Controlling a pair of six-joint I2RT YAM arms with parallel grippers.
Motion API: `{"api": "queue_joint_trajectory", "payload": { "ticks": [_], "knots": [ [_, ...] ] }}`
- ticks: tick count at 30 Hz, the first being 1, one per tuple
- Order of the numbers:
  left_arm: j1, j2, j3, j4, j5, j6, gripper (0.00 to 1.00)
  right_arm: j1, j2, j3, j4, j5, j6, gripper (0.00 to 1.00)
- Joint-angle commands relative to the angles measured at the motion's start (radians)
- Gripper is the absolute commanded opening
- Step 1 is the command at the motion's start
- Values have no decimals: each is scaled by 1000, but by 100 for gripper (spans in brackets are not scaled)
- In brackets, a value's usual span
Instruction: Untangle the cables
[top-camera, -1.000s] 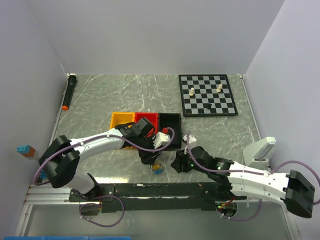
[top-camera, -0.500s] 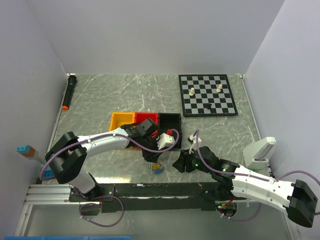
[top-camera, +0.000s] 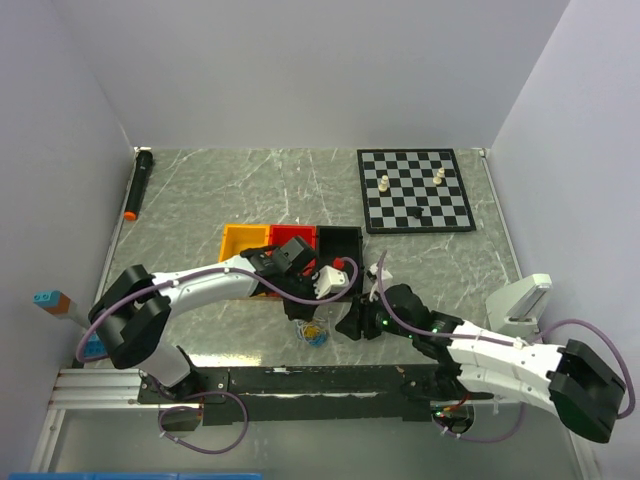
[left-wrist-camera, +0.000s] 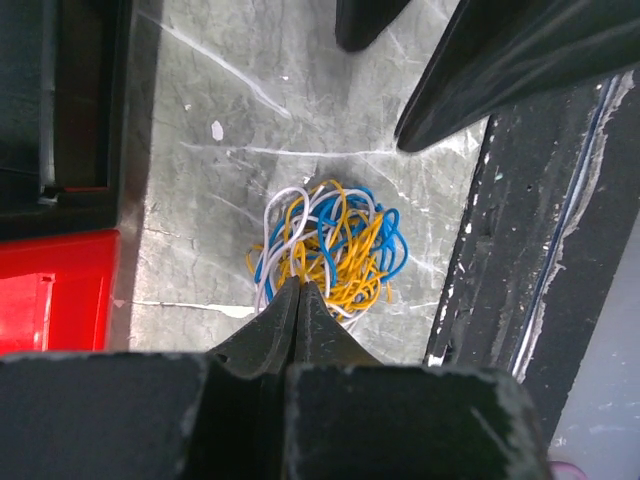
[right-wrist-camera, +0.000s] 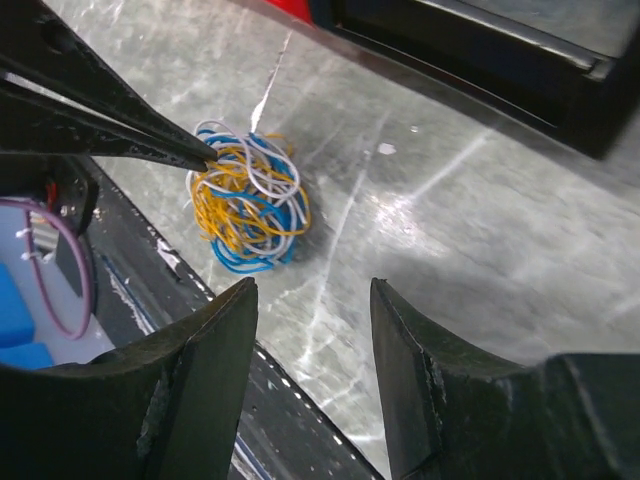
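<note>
Left gripper (left-wrist-camera: 300, 292) clamped fully shut, tips meeting right at the edge of the cables (left-wrist-camera: 330, 245); right gripper (right-wrist-camera: 312, 292) spread wide and empty, hovering just beside the clump on the opposite side

Table (top-camera: 200, 190): clump sits on the bare marbled top near the front rail, just in front of the row of bins (top-camera: 243, 243) (orange, red, black), none of it inside a bin

Clump itself: one tight ball, with blue, yellow-orange and white loops all interwoven, no wire separated out or lying apart

Can't tell if the left tips actually pinch a strand or just closed next to one

Progress call: basically nothing done, at best the first grab is in hand; every strand is left to pull free
</note>
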Motion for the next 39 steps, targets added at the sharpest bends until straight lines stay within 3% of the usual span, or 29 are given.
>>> {"api": "queue_joint_trajectory", "payload": {
  "ticks": [1,9,17,26,31,39],
  "knots": [
    [8,-43,42,-17,34,-27,1,-16,80,17,183,-91,7,56],
    [42,-56,-36,42,12,-47,1,-16,252,11,351,-203,32,55],
    [64,-65,-128,99,-23,-52,1,-14,361,37,431,-211,30,54],
    [67,-62,-150,124,-29,-70,1,-8,358,65,437,-182,9,50],
    [68,-63,-145,121,-31,-72,1,27,340,63,423,-136,-3,42],
    [70,-65,-135,111,-45,-81,1,102,392,102,437,-121,-25,41]
  ]
}}
